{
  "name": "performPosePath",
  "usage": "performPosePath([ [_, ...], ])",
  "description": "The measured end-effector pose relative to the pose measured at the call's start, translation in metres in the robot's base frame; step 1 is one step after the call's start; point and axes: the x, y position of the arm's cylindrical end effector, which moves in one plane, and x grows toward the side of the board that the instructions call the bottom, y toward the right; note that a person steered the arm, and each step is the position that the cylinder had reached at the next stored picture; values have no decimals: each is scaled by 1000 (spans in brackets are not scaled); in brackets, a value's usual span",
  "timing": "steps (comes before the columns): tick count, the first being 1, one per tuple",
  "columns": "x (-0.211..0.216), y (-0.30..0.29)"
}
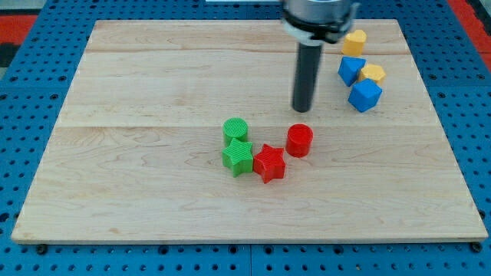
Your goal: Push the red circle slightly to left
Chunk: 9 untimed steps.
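Board: pale wooden table top (pixel 153 77), on a blue perforated base (pixel 31 261).
My tip: (pixel 301 109) end of a straight dark rod, standing toward the board's top edge, right of centre; no fingers on this arm, so nothing opens, closes or grips.
Red circle: (pixel 299 140) near the board's centre, just below my tip and apart from it.
Red star: (pixel 269 162) just left and below the red circle, touching the green star (pixel 238 157).
Green circle: (pixel 235 129) directly above the green star, touching it.
Top right corner group: yellow block (pixel 354 41), blue block (pixel 351 70), second yellow block (pixel 374 73), blue cube (pixel 364 95), packed closely, well apart from the red circle.
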Motion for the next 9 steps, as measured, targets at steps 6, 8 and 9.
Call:
performPosePath([
  [6, 49, 55],
  [8, 89, 22],
  [9, 89, -22],
])
